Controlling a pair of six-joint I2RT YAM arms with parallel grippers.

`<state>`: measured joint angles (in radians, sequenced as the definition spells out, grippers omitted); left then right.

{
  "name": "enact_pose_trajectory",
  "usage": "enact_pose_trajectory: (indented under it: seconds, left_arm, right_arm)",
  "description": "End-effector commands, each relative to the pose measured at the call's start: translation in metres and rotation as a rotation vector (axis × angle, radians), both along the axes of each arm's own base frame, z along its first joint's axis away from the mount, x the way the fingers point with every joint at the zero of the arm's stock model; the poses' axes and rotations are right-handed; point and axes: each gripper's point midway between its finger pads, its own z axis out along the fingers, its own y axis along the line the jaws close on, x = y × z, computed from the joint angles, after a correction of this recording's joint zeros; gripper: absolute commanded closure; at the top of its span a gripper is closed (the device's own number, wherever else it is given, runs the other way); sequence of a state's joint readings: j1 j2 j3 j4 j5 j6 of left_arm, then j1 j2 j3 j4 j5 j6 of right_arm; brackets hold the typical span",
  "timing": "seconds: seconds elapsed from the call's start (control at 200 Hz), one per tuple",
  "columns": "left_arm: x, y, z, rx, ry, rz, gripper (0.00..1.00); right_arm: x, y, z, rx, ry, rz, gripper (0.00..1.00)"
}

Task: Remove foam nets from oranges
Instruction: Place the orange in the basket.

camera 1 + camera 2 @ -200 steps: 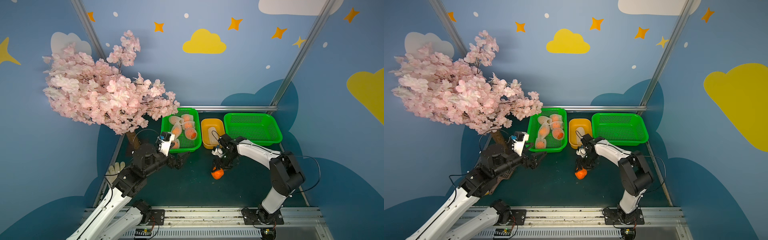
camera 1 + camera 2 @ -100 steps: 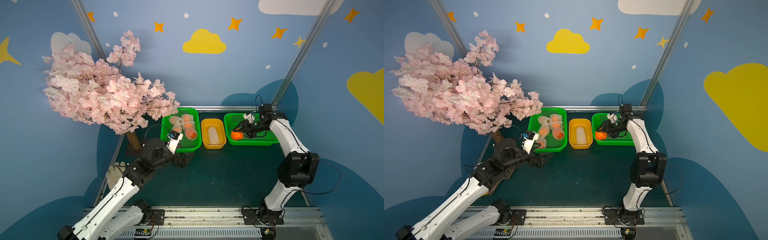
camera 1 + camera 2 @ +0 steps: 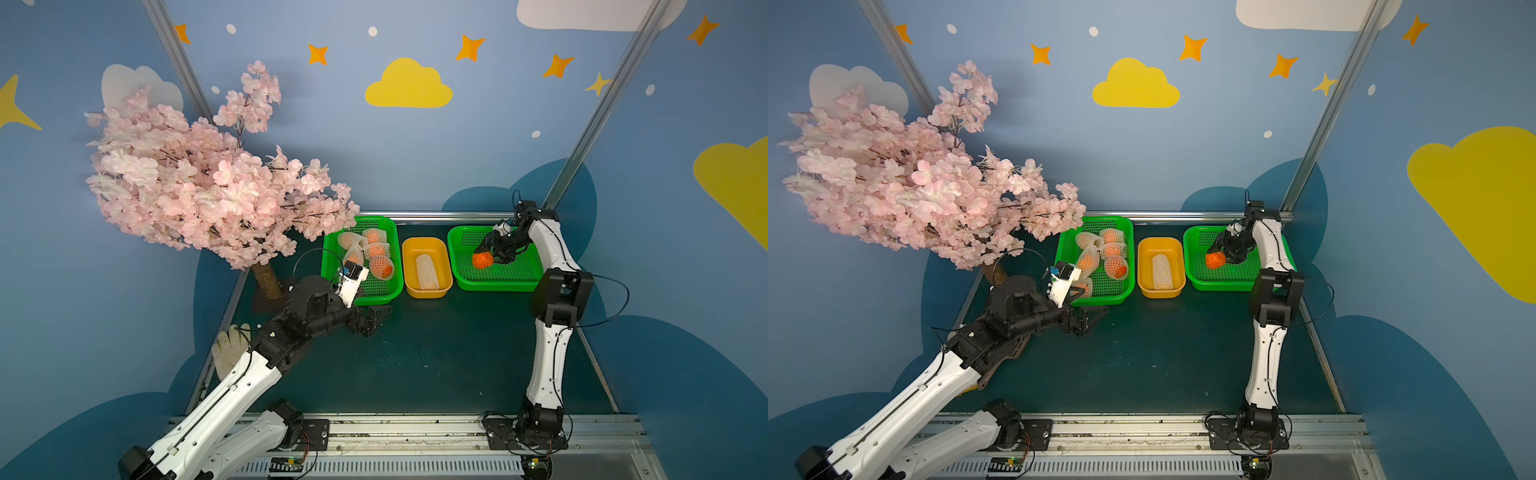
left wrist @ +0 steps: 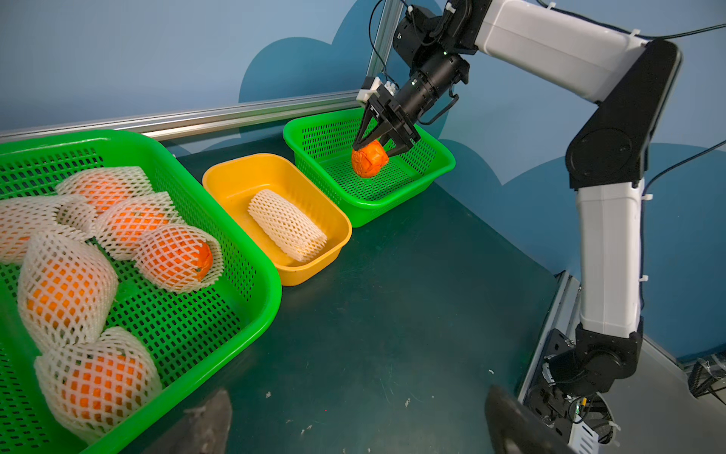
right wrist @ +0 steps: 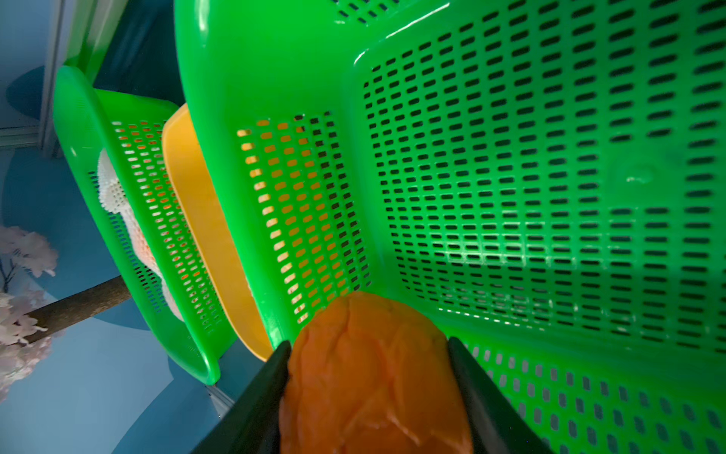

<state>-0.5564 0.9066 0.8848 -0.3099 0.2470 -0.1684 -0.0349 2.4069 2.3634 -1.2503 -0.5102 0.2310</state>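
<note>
Foam nets [image 4: 175, 257], white soft diamond-mesh sleeves, wrap several small oranges [image 4: 201, 259] in the left green perforated plastic basket [image 4: 271, 291]. I judge them light, springy and crushable, best pinched at a loose open end clear of the fruit. The one beside the yellow-orange plastic tub [image 4: 243, 177] points its mouth tubward. An empty net [image 4: 286, 226] lies lengthwise inside the tub. My right gripper [image 4: 375, 149] clamps a bare orange [image 4: 369, 161] low inside the right green basket [image 4: 314, 133]. My left gripper [image 3: 380, 320] gapes wide, empty.
</note>
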Motion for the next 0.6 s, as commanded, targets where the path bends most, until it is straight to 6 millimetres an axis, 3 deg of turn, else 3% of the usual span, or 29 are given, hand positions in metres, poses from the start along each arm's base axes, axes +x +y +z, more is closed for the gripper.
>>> enact_pose_trajectory:
  seconds: [0.0,0.24,0.461,0.596]
  left_arm:
    - [0.001,0.002,0.0,-0.021,0.013,0.022,0.0]
    - [0.019,-0.001,-0.006,-0.012,0.068,0.076,0.0]
    - [0.042,-0.003,-0.032,0.027,0.2,0.148,0.0]
    - [0.064,0.005,-0.047,0.006,0.359,0.233,0.0]
  right_arm:
    - [-0.014,0.009,-0.014,-0.069,0.067,0.063,0.57]
    - [-0.029,0.035,-0.042,-0.085,0.141,0.156,0.57]
    - [-0.039,0.046,-0.046,-0.064,0.173,0.19,0.51]
    - [-0.045,0.05,-0.044,-0.043,0.174,0.195,0.41]
